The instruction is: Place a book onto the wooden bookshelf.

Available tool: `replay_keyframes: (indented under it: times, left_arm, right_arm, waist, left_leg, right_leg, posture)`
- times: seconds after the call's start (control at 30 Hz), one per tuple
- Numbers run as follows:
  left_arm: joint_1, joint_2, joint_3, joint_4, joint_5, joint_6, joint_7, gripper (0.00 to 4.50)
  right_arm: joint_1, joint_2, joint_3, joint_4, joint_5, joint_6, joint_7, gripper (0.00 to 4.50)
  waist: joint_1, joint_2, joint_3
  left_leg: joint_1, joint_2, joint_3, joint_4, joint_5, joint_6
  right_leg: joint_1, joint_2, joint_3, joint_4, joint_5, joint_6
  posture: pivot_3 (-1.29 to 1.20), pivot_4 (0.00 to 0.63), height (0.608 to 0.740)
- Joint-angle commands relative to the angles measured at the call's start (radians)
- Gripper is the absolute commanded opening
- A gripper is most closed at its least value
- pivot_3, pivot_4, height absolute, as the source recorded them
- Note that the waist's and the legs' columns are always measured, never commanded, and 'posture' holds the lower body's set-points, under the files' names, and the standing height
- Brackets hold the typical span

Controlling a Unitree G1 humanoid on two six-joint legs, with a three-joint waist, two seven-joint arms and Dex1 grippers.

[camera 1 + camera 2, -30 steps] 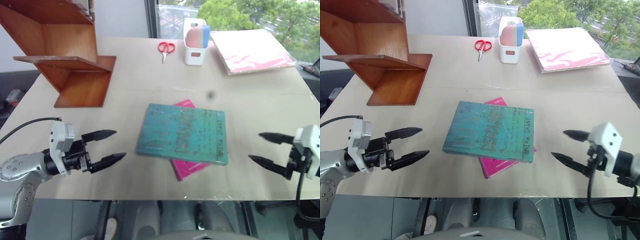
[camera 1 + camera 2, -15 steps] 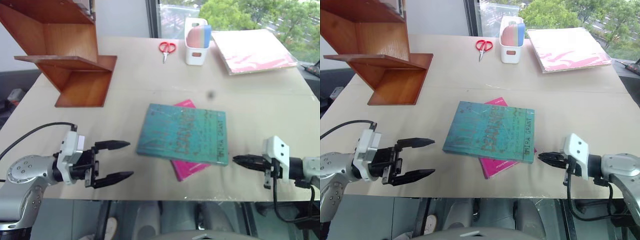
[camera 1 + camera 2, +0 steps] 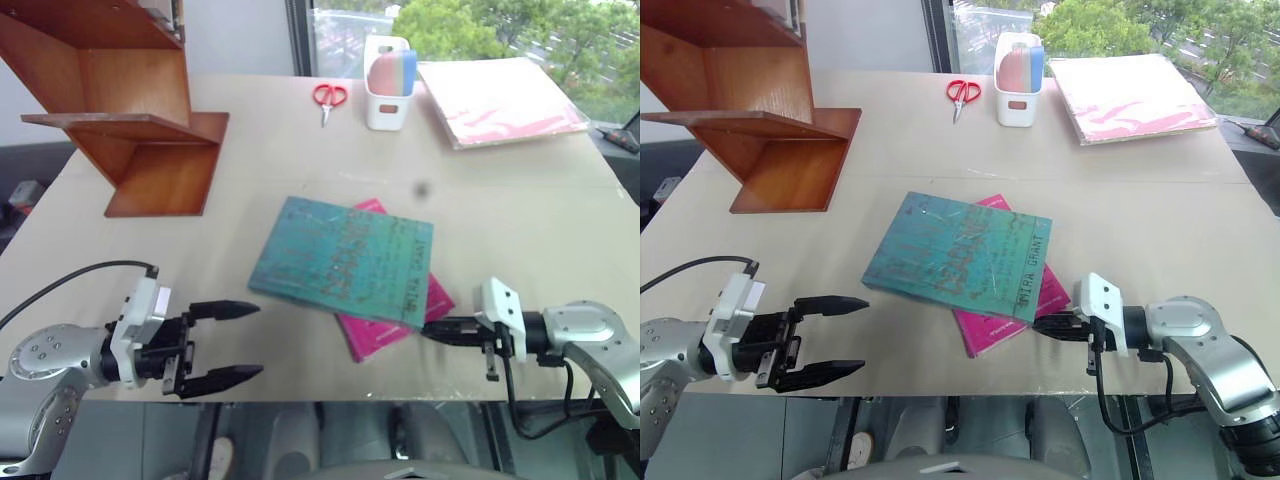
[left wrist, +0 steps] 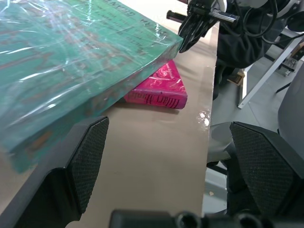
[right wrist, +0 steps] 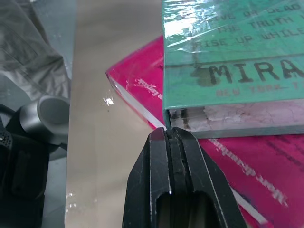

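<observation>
The teal-green book point(image 3: 345, 258) lies flat mid-table, askew on top of a magenta-pink book point(image 3: 392, 322). My right gripper point(image 3: 428, 328) is shut, and its tips rest on the pink cover against the teal book's near right corner point(image 5: 167, 116). Its fingers point(image 5: 171, 142) hold nothing. My left gripper point(image 3: 258, 338) stands open near the table's front edge, level with the books and a short gap to their left. Its wrist view looks along the teal book's side point(image 4: 71, 61) to the pink book point(image 4: 159, 90) below it. The wooden bookshelf point(image 3: 150, 130) stands at the far left corner.
Red scissors point(image 3: 330, 97), a white holder point(image 3: 388, 85) and a pale pink folder point(image 3: 500, 95) lie along the table's far side by the window. The table's front edge point(image 3: 300, 395) runs just under both grippers.
My right gripper has shut and moved left and down to the books' near right corner. The teal book has shifted left and turned slightly. My left gripper has drawn back a little.
</observation>
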Motion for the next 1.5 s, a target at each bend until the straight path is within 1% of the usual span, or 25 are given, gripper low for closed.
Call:
replay_keyframes:
  times: [0.03, 0.07, 0.13, 0.17, 0.27, 0.33, 0.4, 0.47, 0.5, 0.57, 0.63, 0.7, 0.77, 0.87, 0.9, 1.0, 1.07, 1.13, 1.27, 1.33, 1.5]
  left_arm:
    - [0.017, 0.013, 0.028, -0.045, -0.022, 0.008, -0.001, 4.50]
    - [0.021, 0.014, 0.031, -0.048, -0.023, 0.009, 0.000, 4.50]
    - [0.030, 0.011, 0.044, -0.051, -0.027, 0.011, 0.007, 4.50]
    - [0.037, 0.010, 0.051, -0.052, -0.029, 0.013, 0.008, 4.50]
    - [0.054, 0.006, 0.061, -0.054, -0.026, 0.010, 0.010, 4.50]
    - [0.060, 0.002, 0.062, -0.051, -0.022, 0.005, 0.010, 4.50]
    - [0.066, -0.006, 0.062, -0.052, -0.020, 0.001, 0.014, 4.50]
    - [0.073, -0.013, 0.063, -0.055, -0.017, -0.004, 0.019, 4.50]
    - [0.079, -0.016, 0.066, -0.056, -0.015, -0.006, 0.021, 4.50]
    - [0.091, -0.019, 0.074, -0.057, -0.010, -0.012, 0.025, 4.50]
    - [0.097, -0.020, 0.082, -0.055, -0.011, -0.014, 0.029, 4.50]
    - [0.107, -0.024, 0.090, -0.052, -0.012, -0.020, 0.029, 4.50]
    - [0.123, -0.029, 0.098, -0.052, -0.009, -0.029, 0.027, 4.50]
    - [0.159, -0.051, 0.120, -0.057, 0.000, -0.050, 0.041, 4.50]
    - [0.165, -0.056, 0.123, -0.057, 0.002, -0.055, 0.046, 4.50]
    - [0.173, -0.068, 0.126, -0.050, 0.011, -0.074, 0.055, 4.50]
    - [0.180, -0.080, 0.127, -0.043, 0.018, -0.091, 0.059, 4.50]
    - [0.192, -0.096, 0.130, -0.035, 0.025, -0.110, 0.063, 4.50]
    - [0.203, -0.127, 0.116, -0.034, 0.034, -0.136, 0.079, 4.50]
    - [0.195, -0.145, 0.108, -0.037, 0.039, -0.142, 0.101, 4.50]
    - [0.150, -0.183, 0.092, -0.035, 0.033, -0.093, 0.220, 4.50]
  right_arm:
    - [-0.046, 0.035, 0.012, -0.007, 0.042, 0.002, 0.011, 0.01]
    - [-0.053, 0.038, 0.013, -0.001, 0.030, -0.002, 0.005, 0.01]
    - [-0.051, 0.007, -0.014, 0.002, 0.043, 0.003, 0.030, 0.01]
    - [-0.039, -0.020, -0.047, -0.014, 0.082, 0.021, 0.056, 0.01]
    - [0.012, -0.115, -0.171, -0.105, 0.261, 0.106, 0.134, 0.01]
    - [-0.013, -0.135, -0.235, -0.144, 0.355, 0.150, 0.115, 0.01]
    - [-0.112, -0.103, -0.229, -0.132, 0.359, 0.164, 0.044, 0.01]
    - [-0.262, -0.015, -0.157, -0.066, 0.277, 0.155, -0.066, 0.01]
    - [-0.331, 0.023, -0.108, -0.033, 0.230, 0.154, -0.096, 0.01]
    - [-0.446, 0.091, -0.012, 0.038, 0.156, 0.168, -0.121, 0.01]
    - [-0.553, 0.152, 0.097, 0.119, 0.037, 0.138, -0.144, 0.01]
    - [-0.636, 0.207, 0.183, 0.202, -0.075, 0.082, -0.163, 0.01]
    - [-0.690, 0.250, 0.233, 0.273, -0.129, 0.054, -0.150, 0.01]
    - [-0.811, 0.374, 0.310, 0.473, -0.207, 0.023, -0.146, 0.01]
    - [-0.844, 0.401, 0.352, 0.550, -0.265, 0.002, -0.152, 0.01]
    - [-0.894, 0.428, 0.468, 0.749, -0.430, -0.086, -0.154, 0.01]
    - [-0.930, 0.464, 0.487, 0.920, -0.505, -0.111, -0.220, 0.01]
    - [-0.971, 0.508, 0.452, 1.072, -0.536, -0.086, -0.308, 0.01]
    - [-1.021, 0.554, 0.393, 1.223, -0.556, -0.091, -0.388, 0.01]
    - [-1.026, 0.566, 0.375, 1.251, -0.553, -0.099, -0.376, 0.01]
    - [-0.975, 0.573, 0.345, 1.128, -0.527, -0.022, -0.299, 0.01]
  waist:
    - [-0.003, 0.000, 0.000]
    - [-0.004, 0.000, 0.000]
    - [-0.004, 0.000, 0.000]
    - [-0.003, 0.000, 0.000]
    - [0.005, 0.000, 0.000]
    - [0.004, 0.000, 0.000]
    - [-0.007, 0.000, 0.000]
    - [-0.018, 0.000, 0.000]
    - [-0.025, 0.000, 0.000]
    - [-0.032, 0.000, 0.000]
    - [-0.032, 0.000, 0.000]
    - [-0.031, 0.000, 0.000]
    - [-0.028, 0.000, 0.000]
    - [-0.031, 0.000, 0.000]
    - [-0.031, 0.000, 0.000]
    - [-0.029, 0.000, 0.000]
    - [-0.031, 0.001, -0.002]
    - [-0.035, 0.003, -0.011]
    - [-0.032, 0.006, -0.027]
    - [-0.028, 0.004, -0.032]
    - [-0.025, 0.001, -0.042]
  left_leg:
    - [0.000, 0.000, 0.000, 0.000, 0.000, 0.000]
    - [0.000, 0.000, 0.000, 0.000, 0.000, 0.000]
    - [0.000, 0.000, 0.000, 0.000, 0.000, 0.000]
    - [0.000, 0.000, 0.000, 0.000, 0.000, 0.000]
    - [0.000, 0.000, 0.001, 0.000, 0.000, 0.000]
    - [0.000, 0.000, 0.000, 0.000, 0.000, 0.000]
    - [0.001, 0.002, 0.000, -0.001, 0.000, 0.000]
    - [0.004, 0.003, 0.000, 0.000, 0.000, 0.000]
    - [0.004, 0.004, -0.001, 0.000, 0.000, 0.000]
    - [0.004, 0.003, -0.003, 0.000, 0.000, 0.000]
    - [0.003, 0.004, -0.003, 0.000, 0.000, 0.000]
    - [0.001, 0.003, -0.001, 0.000, 0.000, 0.000]
    - [-0.001, 0.003, -0.001, 0.000, 0.000, -0.001]
    - [-0.001, 0.004, 0.001, -0.001, -0.001, -0.001]
    - [-0.001, 0.004, 0.002, -0.002, -0.001, -0.001]
    - [0.000, 0.005, 0.002, -0.003, -0.001, -0.002]
    - [0.001, 0.005, 0.002, -0.003, -0.001, -0.002]
    - [0.004, 0.005, 0.003, -0.003, -0.001, -0.002]
    - [0.006, 0.006, 0.005, -0.003, -0.003, -0.008]
    - [0.006, 0.006, 0.006, -0.002, -0.003, -0.008]
    - [0.006, 0.006, 0.007, -0.002, -0.003, -0.009]
  right_leg:
    - [0.000, 0.000, 0.000, 0.000, 0.000, 0.000]
    - [0.000, 0.000, 0.000, 0.000, 0.000, 0.000]
    - [0.000, 0.000, 0.000, 0.000, 0.000, 0.000]
    - [0.000, 0.000, 0.000, 0.000, 0.000, 0.000]
    - [0.000, -0.001, 0.000, 0.000, 0.000, 0.000]
    - [0.000, 0.000, 0.000, 0.000, 0.000, 0.000]
    - [0.000, 0.001, 0.000, 0.000, 0.000, 0.000]
    - [0.000, 0.004, 0.004, 0.000, 0.000, -0.002]
    - [0.000, 0.006, 0.005, 0.000, 0.000, -0.004]
    - [-0.002, 0.007, 0.007, 0.001, 0.001, -0.007]
    - [-0.004, 0.008, 0.007, 0.002, 0.002, -0.007]
    - [-0.006, 0.008, 0.009, 0.003, 0.003, -0.005]
    - [-0.007, 0.008, 0.009, 0.003, 0.003, -0.005]
    - [-0.007, 0.008, 0.010, 0.002, 0.003, -0.004]
    - [-0.008, 0.009, 0.011, 0.002, 0.003, -0.004]
    - [-0.008, 0.010, 0.010, 0.002, 0.003, -0.005]
    - [-0.007, 0.010, 0.010, 0.002, 0.003, -0.005]
    - [-0.006, 0.010, 0.011, 0.003, 0.003, -0.005]
    - [-0.005, 0.009, 0.011, 0.004, 0.002, -0.008]
    - [-0.005, 0.008, 0.011, 0.004, 0.002, -0.009]
    - [-0.005, 0.006, 0.010, 0.004, 0.004, -0.010]
  posture:
    - [0.00, 0.150, 0.740]
    - [0.00, 0.150, 0.740]
    - [0.00, 0.150, 0.740]
    - [0.00, 0.150, 0.740]
    - [0.00, 0.150, 0.740]
    - [0.00, 0.150, 0.740]
    - [0.00, 0.150, 0.740]
    - [0.00, 0.150, 0.740]
    - [0.00, 0.150, 0.740]
    - [0.00, 0.150, 0.740]
    - [0.00, 0.150, 0.740]
    - [0.00, 0.150, 0.740]
    - [0.00, 0.150, 0.740]
    - [0.00, 0.150, 0.740]
    - [0.00, 0.150, 0.740]
    - [0.00, 0.150, 0.740]
    - [0.00, 0.150, 0.740]
    - [0.00, 0.150, 0.740]
    - [0.00, 0.150, 0.740]
    - [0.00, 0.150, 0.740]
    - [0.00, 0.150, 0.740]
